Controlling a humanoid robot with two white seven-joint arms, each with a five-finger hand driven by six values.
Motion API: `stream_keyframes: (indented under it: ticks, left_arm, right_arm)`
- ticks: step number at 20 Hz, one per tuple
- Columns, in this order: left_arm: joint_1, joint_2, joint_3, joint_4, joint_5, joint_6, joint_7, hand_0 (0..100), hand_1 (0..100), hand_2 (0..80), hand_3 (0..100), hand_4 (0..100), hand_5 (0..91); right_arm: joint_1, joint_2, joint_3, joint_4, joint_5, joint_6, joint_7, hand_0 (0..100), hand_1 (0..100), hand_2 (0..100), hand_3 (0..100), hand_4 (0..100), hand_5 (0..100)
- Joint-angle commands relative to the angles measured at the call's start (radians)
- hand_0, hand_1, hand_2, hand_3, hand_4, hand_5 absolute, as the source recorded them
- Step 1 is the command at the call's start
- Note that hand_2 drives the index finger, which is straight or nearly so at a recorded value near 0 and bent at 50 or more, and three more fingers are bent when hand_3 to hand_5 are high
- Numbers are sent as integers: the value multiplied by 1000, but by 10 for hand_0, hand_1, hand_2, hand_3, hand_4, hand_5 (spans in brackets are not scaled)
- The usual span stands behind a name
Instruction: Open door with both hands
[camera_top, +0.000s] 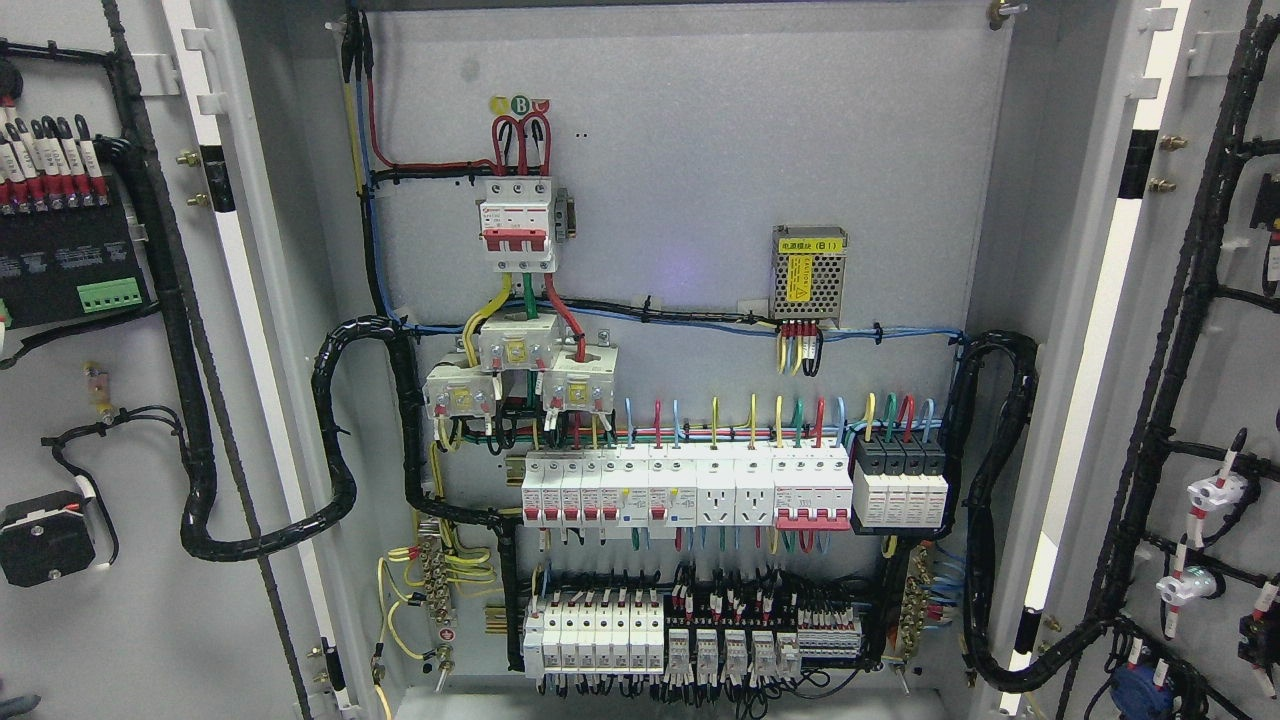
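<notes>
Cabinet open, both doors swung wide.
Left door (120, 400) at left edge, right door (1200, 400) at right edge; breaker rows (690, 500) on backplate exposed. Only a gripper tip visible at bottom left corner, state unknown.

The cabinet back panel (700, 150) is plain light grey. Both doors, the left door (120, 600) at 9 o'clock and the right door (1100, 400) at 3 o'clock, are the same grey, each with a white edge strip broken by black segments.

The main breaker (517, 222) at 11 o'clock is white with red toggles, fed by red looped wires. The power supply (809, 278) at 2 o'clock is perforated silver metal with yellow labels. The breaker row (690, 490) at centre is white with red levers; four black-topped modules stand at its 3 o'clock end. Wires above it are blue, red, yellow and green. The corrugated conduit (340, 440) is black. A green terminal block (110, 295) sits at 9 o'clock.
</notes>
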Motion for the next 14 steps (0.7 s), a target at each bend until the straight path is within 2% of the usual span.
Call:
stream_keyframes:
  ticks: [1, 2, 6, 9, 12, 14]
  left_arm:
    - [-11, 10, 0, 25, 1, -2, 5, 0, 0, 0, 0, 42, 0]
    - [-11, 10, 0, 23, 1, 0, 5, 0, 0, 0, 0, 42, 0]
    - [-9, 20, 0, 20, 2, -3, 5, 0, 0, 0, 0, 42, 0]
    - [-6, 24, 0, 15, 5, -5, 5, 0, 0, 0, 0, 42, 0]
    - [8, 23, -2, 11, 8, -8, 3, 0, 0, 0, 0, 42, 0]
    - [20, 23, -6, 6, 10, -11, 5, 0, 0, 0, 0, 42, 0]
  right_arm:
    - [-17, -2, -9, 44, -35, 1, 38, 0, 0, 0, 0, 0, 0]
    - [-15, -2, -9, 45, -42, -1, 60, 0, 0, 0, 0, 0, 0]
    - [-15, -2, -10, 47, -52, -1, 86, 0, 0, 0, 0, 0, 0]
    - [-18, -2, -15, 47, -52, 1, 141, 0, 0, 0, 0, 0, 0]
    - [-18, -2, -15, 55, -54, 1, 157, 0, 0, 0, 0, 0, 0]
    - [-27, -2, -16, 65, -61, 1, 189, 0, 0, 0, 0, 0, 0]
